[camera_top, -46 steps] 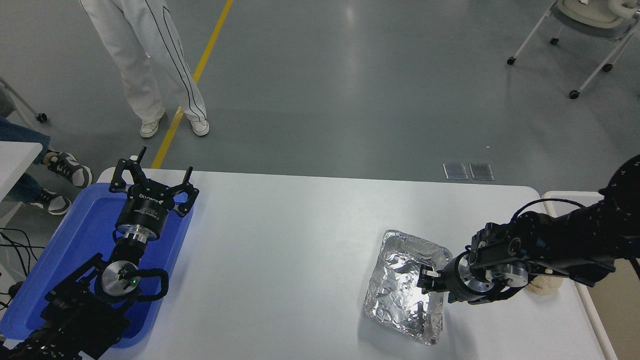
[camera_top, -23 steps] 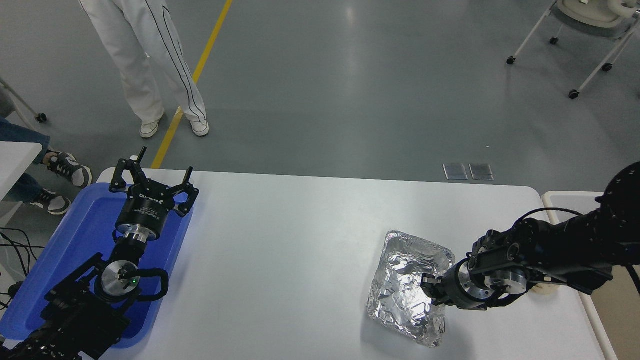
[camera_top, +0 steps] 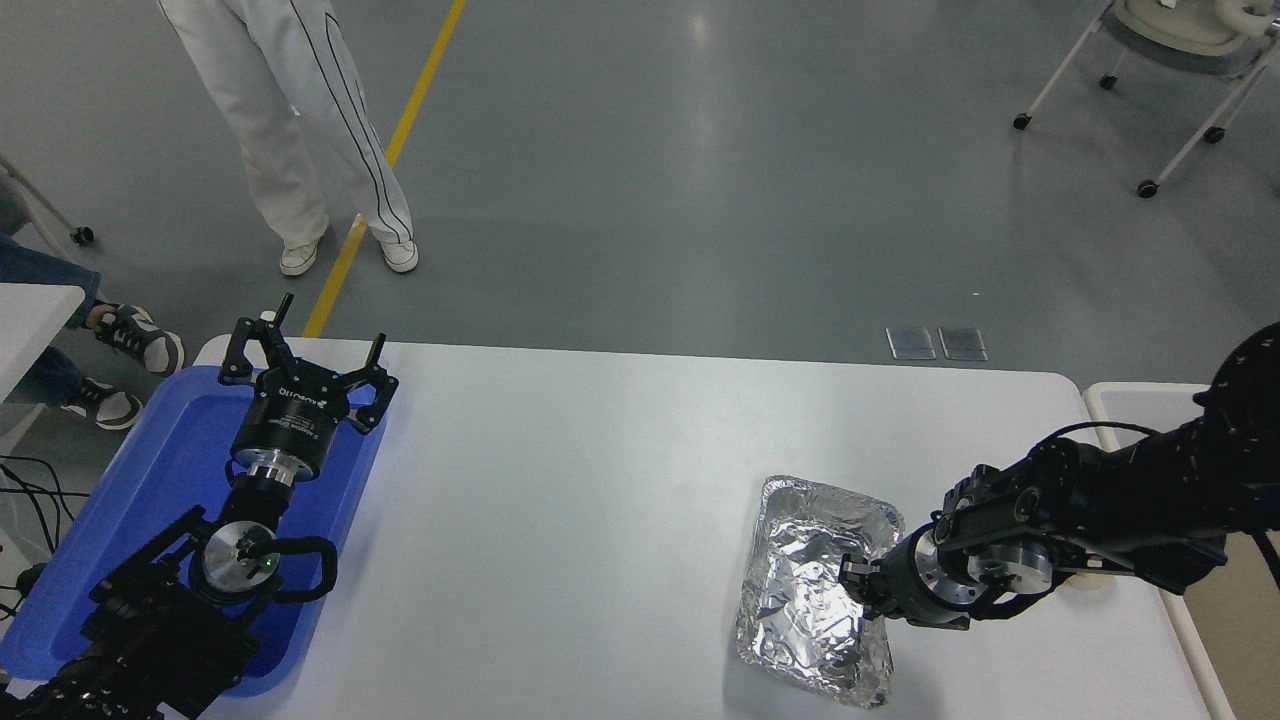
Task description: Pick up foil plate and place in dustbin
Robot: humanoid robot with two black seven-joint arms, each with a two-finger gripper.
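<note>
The foil plate (camera_top: 812,595), shiny crinkled silver with a raised rim, lies on the white table (camera_top: 560,480) at the front right. My right gripper (camera_top: 856,587) comes in from the right and is closed on the plate's right rim, with its fingers over the rim's edge. The plate seems to rest on the table, or is barely tilted. The dustbin (camera_top: 1102,398) stands off the table's right end; only its white rim and a strip of beige inner wall show behind my right arm. My left gripper (camera_top: 308,345) is open and parked over the blue tray.
A shallow blue tray (camera_top: 170,470) sits at the table's left end under the left arm. A sliver of the tan paper ball (camera_top: 1088,583) shows behind my right wrist. A person in white trousers (camera_top: 300,120) stands beyond the far left corner.
My right gripper has sunk lower and come nearer the front edge, closing on the plate's right rim. The plate has shifted slightly toward the front with it. The left arm has not moved.
</note>
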